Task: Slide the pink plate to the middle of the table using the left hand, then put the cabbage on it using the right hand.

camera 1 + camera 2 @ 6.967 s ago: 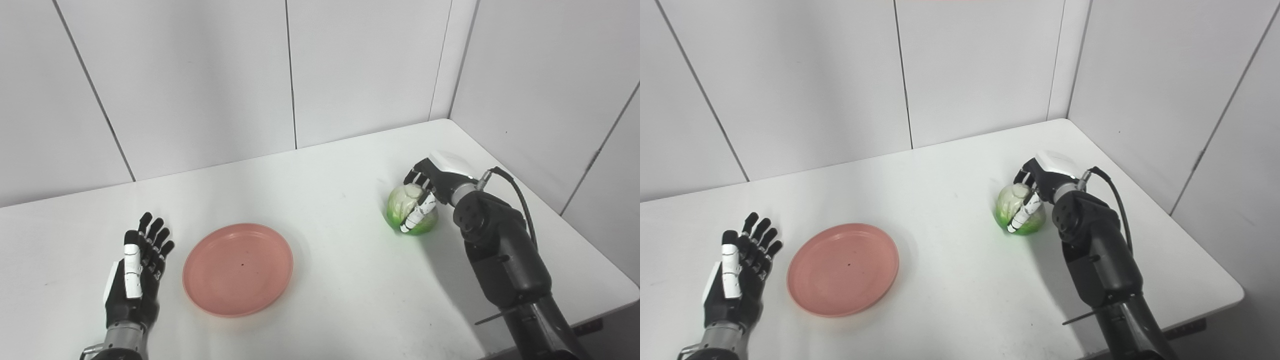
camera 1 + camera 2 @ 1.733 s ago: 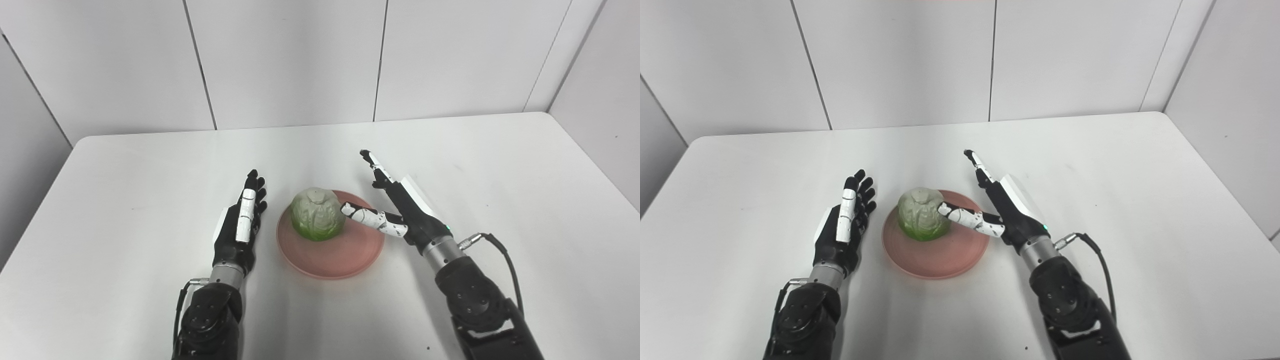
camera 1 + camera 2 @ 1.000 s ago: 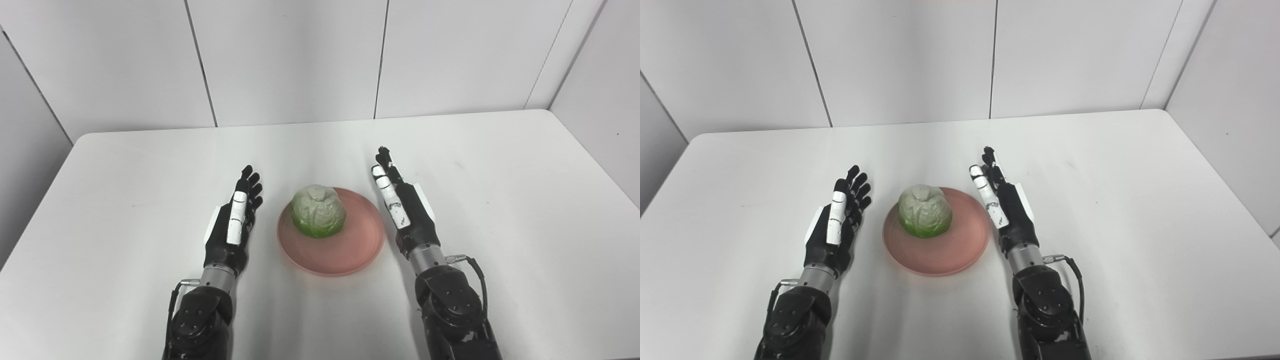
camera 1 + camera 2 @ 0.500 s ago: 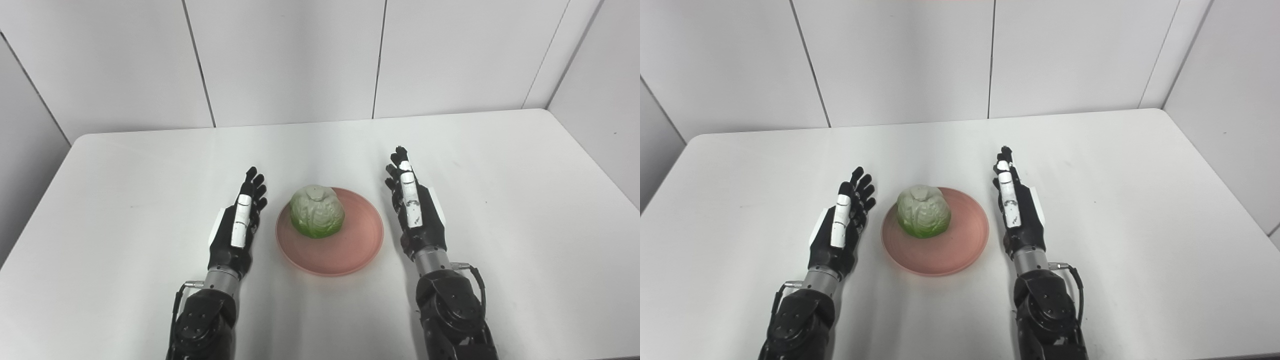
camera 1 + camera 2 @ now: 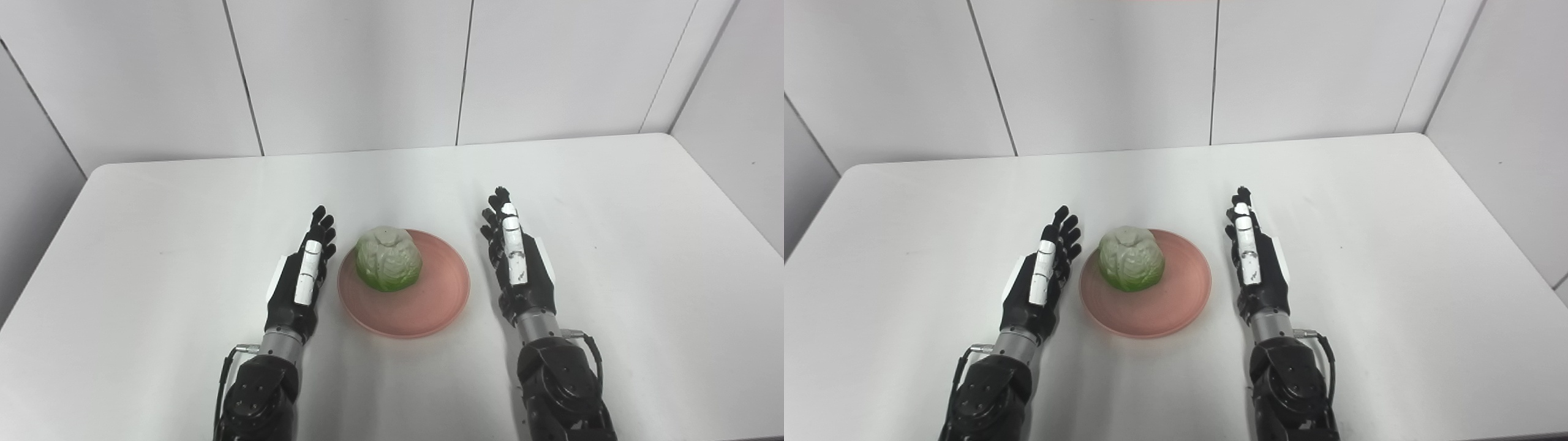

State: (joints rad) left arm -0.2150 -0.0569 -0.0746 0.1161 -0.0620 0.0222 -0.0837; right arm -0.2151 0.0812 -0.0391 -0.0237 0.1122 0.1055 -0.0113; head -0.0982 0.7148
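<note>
Pink plate [image 5: 429,306] sits mid-bench [image 5: 153,245], cabbage [image 5: 388,267] resting on it, between both sets of fingers. Left hand [image 5: 298,286] and right hand [image 5: 519,268] are empty, fingers straight and apart; best withdraw outward, clear of the rim.

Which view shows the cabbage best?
Little between them: the left eye view puts the cabbage nearer picture centre, unobstructed on the pink plate. The right eye view shows it whole too, slightly further left.

One round pink plastic plate [image 5: 429,306] sits on one white table [image 5: 184,202]. One pale green cabbage head [image 5: 388,258] is here. Two black-and-white robot hands: left hand [image 5: 298,285], right hand [image 5: 520,264].
</note>
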